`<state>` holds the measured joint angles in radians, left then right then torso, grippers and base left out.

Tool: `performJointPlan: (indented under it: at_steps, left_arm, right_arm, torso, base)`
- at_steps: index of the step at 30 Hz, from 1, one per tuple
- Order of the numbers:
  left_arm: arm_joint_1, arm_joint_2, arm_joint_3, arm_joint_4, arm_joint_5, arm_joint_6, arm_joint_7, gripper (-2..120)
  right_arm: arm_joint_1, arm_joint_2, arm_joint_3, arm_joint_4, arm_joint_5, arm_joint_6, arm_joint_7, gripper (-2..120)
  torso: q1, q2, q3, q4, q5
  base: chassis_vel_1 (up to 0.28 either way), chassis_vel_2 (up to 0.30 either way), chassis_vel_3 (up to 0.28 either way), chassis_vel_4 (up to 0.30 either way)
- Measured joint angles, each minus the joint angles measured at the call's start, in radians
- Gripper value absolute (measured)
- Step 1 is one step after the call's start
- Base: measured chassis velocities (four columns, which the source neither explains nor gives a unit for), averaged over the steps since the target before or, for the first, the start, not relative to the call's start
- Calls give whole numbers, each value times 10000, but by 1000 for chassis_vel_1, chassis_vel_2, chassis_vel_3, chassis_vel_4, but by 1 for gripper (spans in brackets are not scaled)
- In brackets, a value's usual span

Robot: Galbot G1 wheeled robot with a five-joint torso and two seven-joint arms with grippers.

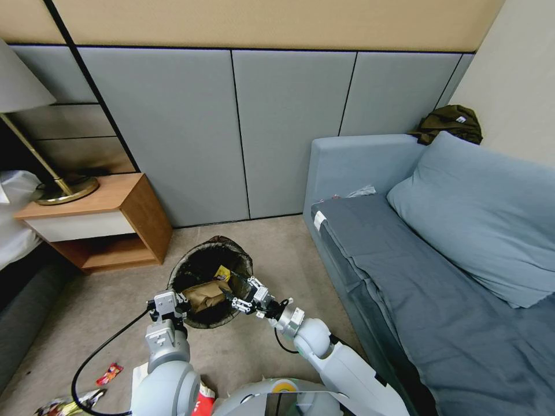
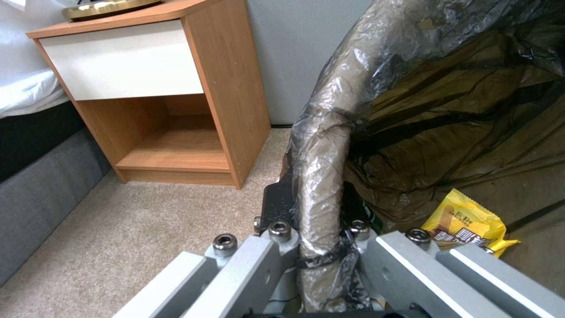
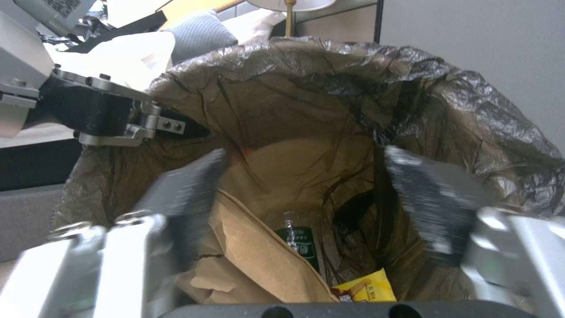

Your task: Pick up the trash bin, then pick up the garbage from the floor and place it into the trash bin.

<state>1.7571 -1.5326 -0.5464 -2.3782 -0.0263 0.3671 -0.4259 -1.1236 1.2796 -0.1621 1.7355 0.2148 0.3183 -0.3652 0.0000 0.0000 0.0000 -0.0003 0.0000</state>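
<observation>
The trash bin (image 1: 240, 257), lined with a black bag, is held off the carpet by my left gripper (image 1: 180, 305), which is shut on its near rim (image 2: 318, 198). Inside the bin lie pieces of garbage: a brown paper bag (image 3: 253, 251), a bottle with a green label (image 3: 301, 247) and a yellow snack packet (image 3: 365, 289). My right gripper (image 1: 236, 293) hovers open over the bin's mouth with nothing between its fingers (image 3: 188, 198). More garbage lies on the floor: a red packet (image 1: 108, 374), crumpled wrappers (image 1: 66, 406) and a red-white packet (image 1: 203, 400) by my base.
A wooden nightstand (image 1: 98, 222) with a brass lamp (image 1: 63, 190) stands left of the bin, beside a bed (image 1: 14, 231). A blue-grey sofa (image 1: 416, 277) with a pillow (image 1: 480, 214) lies along the right. A black cable (image 1: 98, 352) loops over the carpet.
</observation>
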Motion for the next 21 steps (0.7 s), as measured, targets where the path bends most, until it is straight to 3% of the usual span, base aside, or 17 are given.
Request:
performJointPlan:
  at_steps: [8,17,21]
  left_arm:
    - [-11,-23,-41,42,20,-2,21,0]
    - [-76,5,-158,206,91,-60,107,0]
    - [-97,23,-260,253,79,-128,161,0]
  right_arm:
    - [-133,4,150,554,-151,18,93,108]
    - [-996,277,624,2616,-1468,-416,1324,114]
    - [-1790,490,1285,3955,-2550,-780,2162,114]
  torso:
    - [0,0,0,0,0]
    - [0,0,0,1,0]
    - [0,0,0,0,0]
  base:
    - [0,0,0,0]
    - [0,0,0,0]
    - [0,0,0,0]
